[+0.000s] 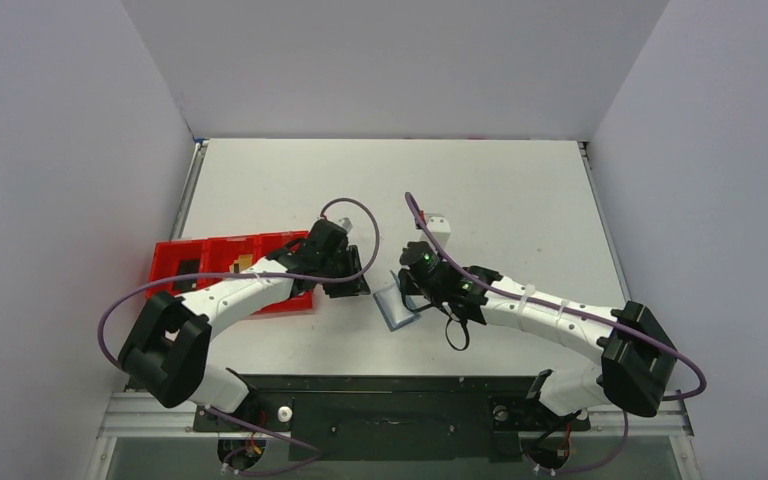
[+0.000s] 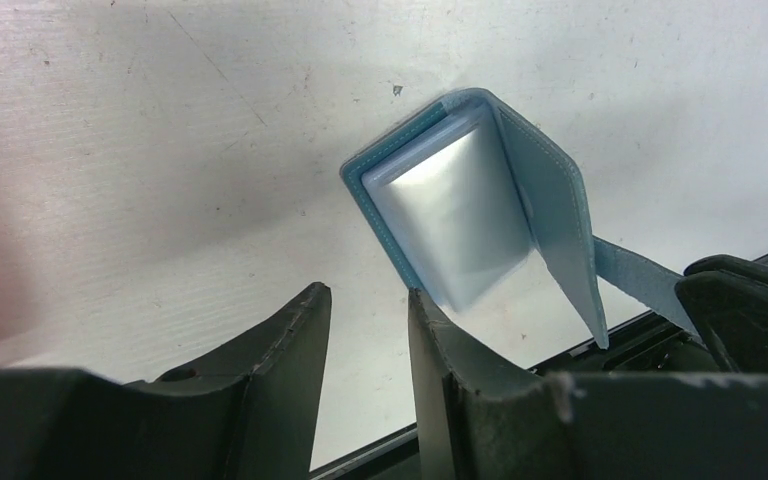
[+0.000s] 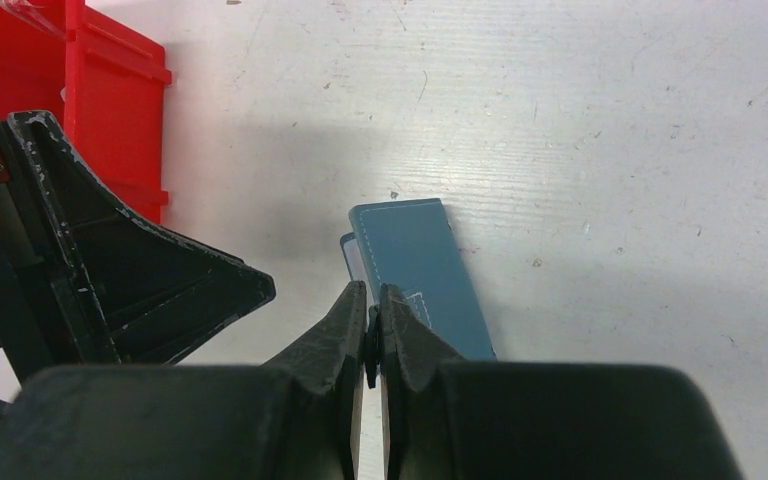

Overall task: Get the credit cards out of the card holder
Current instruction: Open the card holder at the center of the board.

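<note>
**While its tab is pinched by the right gripper, the card holder is propped open on the table**

The card holder [image 1: 397, 306] is seen lying on the white table [image 1: 500, 200], near the middle, between the two grippers. In the left wrist view its flap [image 2: 555, 220] is lifted and tilted up, so the inside is exposed. A grey, shiny card [image 2: 455, 225] is seen sitting in the pocket, fully within the blue edge and not yet pulled out. Whether a second card lies under it cannot be told.

The right gripper [image 3: 371, 315] is clenched. Its fingers are pressed almost together at the near edge of the holder. In the left wrist view the blue tab [image 2: 635, 282] is seen stretched from the flap into that gripper, so the tab is taken as grasped.

The left gripper [image 2: 368, 325] is released. Its fingers are spread with bare table showing between them, and nothing is held. It is placed just beside the holder on the holder's left, with one fingertip [image 2: 430, 310] near the open end of the pocket. Contact with the card cannot be confirmed.

A red tray [image 1: 222, 250] is seen on the left part of the table, partly covered by the left arm and apart from the holder.
</note>
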Robot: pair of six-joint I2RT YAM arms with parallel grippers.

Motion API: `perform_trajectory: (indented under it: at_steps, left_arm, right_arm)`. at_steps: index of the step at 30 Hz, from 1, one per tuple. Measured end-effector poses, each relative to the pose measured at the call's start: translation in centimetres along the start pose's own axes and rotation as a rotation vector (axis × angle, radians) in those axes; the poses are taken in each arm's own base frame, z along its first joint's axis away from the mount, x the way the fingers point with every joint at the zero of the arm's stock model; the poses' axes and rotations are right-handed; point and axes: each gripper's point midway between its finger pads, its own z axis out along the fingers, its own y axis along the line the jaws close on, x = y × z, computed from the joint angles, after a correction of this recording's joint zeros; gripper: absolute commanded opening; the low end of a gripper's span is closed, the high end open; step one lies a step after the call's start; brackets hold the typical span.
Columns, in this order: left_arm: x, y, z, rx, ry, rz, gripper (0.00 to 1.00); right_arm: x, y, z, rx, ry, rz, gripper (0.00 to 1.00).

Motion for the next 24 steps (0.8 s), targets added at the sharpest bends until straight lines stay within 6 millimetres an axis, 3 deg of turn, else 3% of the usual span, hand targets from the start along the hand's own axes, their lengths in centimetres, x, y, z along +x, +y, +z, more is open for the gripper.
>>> perform_trajectory:
  at_steps: [11, 15, 18, 24]
  left_arm:
    - [1.2, 0.4, 1.0, -0.021, 0.039, 0.01, 0.2]
    - [2.1, 0.7, 1.8, -0.039, 0.072, 0.018, 0.18]
    - [2.7, 0.7, 2.2, -0.048, 0.093, 0.026, 0.17]
    - [3.2, -0.2, 3.0, -0.044, 0.113, 0.049, 0.17]
  right_arm:
    - [-0.2, -1.0, -0.1, 0.019, 0.018, 0.038, 0.0]
    - [-0.2, -5.4, 0.6, 0.103, 0.019, 0.104, 0.0]
    - [1.6, -9.3, 1.4, 0.202, 0.049, 0.12, 0.0]
    - [5.9, -12.3, 2.2, 0.284, 0.144, 0.097, 0.0]
